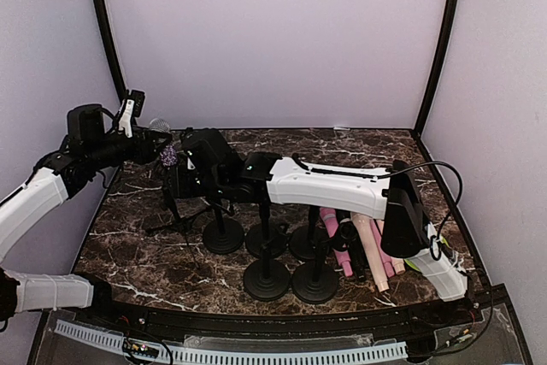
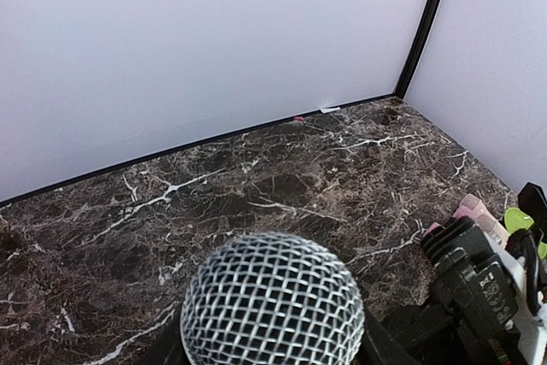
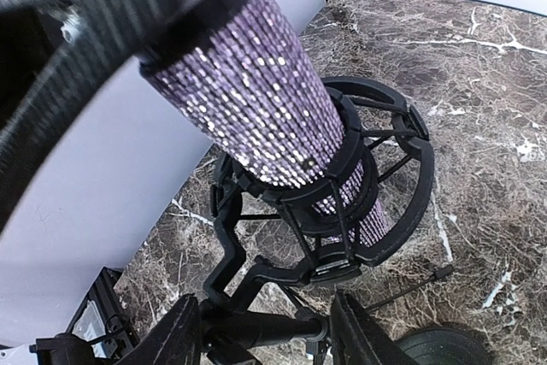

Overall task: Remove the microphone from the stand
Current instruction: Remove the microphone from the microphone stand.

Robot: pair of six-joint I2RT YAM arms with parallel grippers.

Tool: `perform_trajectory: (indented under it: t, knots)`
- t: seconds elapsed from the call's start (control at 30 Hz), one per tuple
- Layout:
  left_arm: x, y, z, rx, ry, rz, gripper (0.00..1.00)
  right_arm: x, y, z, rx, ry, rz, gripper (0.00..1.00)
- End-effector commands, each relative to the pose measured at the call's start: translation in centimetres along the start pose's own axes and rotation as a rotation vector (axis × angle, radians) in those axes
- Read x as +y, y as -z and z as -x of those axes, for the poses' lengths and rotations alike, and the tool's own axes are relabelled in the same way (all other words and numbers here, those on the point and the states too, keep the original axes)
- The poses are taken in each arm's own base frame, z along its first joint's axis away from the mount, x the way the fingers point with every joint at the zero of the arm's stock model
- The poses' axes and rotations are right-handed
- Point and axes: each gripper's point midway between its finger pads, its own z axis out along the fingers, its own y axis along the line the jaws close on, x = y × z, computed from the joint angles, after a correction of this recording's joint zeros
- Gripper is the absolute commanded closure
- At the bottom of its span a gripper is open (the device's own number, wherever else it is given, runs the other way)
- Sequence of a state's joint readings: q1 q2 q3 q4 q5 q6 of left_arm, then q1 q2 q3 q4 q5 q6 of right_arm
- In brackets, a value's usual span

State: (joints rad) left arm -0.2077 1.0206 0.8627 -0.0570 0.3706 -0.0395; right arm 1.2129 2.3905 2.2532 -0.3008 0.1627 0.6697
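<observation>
Glittery purple microphone (image 3: 256, 100) in black stand (image 3: 329, 273)

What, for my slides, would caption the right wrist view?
Sparkly purple microphone seated in the ring of its black stand, above a marble table.

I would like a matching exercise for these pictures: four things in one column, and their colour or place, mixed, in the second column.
1 microphone grille
2 microphone body
3 shock mount
4 loose microphones

a black ring around the body
b lying flat on the table, right side
c silver mesh
d purple glitter

Pairs: 1-c, 2-d, 3-a, 4-b
</observation>
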Motion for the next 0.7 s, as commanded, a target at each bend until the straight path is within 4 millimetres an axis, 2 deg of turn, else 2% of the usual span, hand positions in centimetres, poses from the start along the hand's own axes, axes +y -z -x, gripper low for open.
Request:
perform_trajectory:
  t: [0.0, 0.33, 0.67]
  knots:
    - [-1.7, 1.8, 6.5, -0.19, -0.104, -0.04, 1.0, -2.1, -0.1, -4.6, 0.147, 0.032, -0.088, 0.48]
    - [-1.3, 2.5, 8.9, -0.221, -0.118, 0.004, 1.0, -2.0, 0.2, -3.9, 0.135, 0.032, -0.082, 0.48]
    - [-1.3, 5.5, 12.3, -0.281, -0.172, 0.083, 1.0, -1.2, 0.7, -2.0, 0.098, 0.047, -0.066, 0.47]
